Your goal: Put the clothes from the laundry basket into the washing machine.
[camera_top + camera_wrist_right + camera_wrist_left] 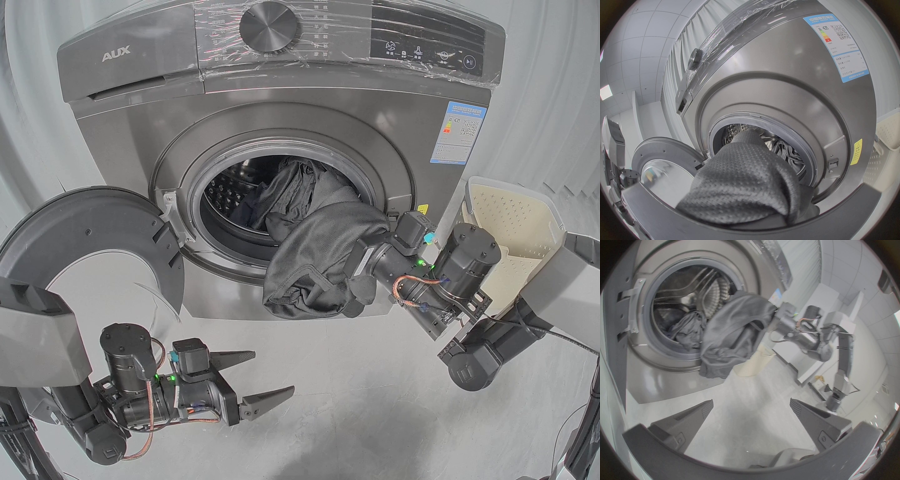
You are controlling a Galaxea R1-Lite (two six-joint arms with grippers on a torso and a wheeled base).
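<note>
A dark grey garment (319, 250) hangs half in, half out of the washing machine (281, 119) drum, draped over the lower rim of the opening. My right gripper (357, 265) is shut on the garment's right side, its fingers buried in the cloth. From the right wrist the same garment (743, 181) covers the fingers and leads into the drum. More dark clothes (294, 181) lie inside the drum. My left gripper (273, 373) is open and holds nothing, low over the floor, left of the opening and well apart from the cloth (734, 330).
The round door (81, 237) stands swung open to the left, above the left arm. The cream laundry basket (519, 225) stands on the right beside the machine, behind the right arm. Bare grey floor (350, 400) spreads out in front of the machine.
</note>
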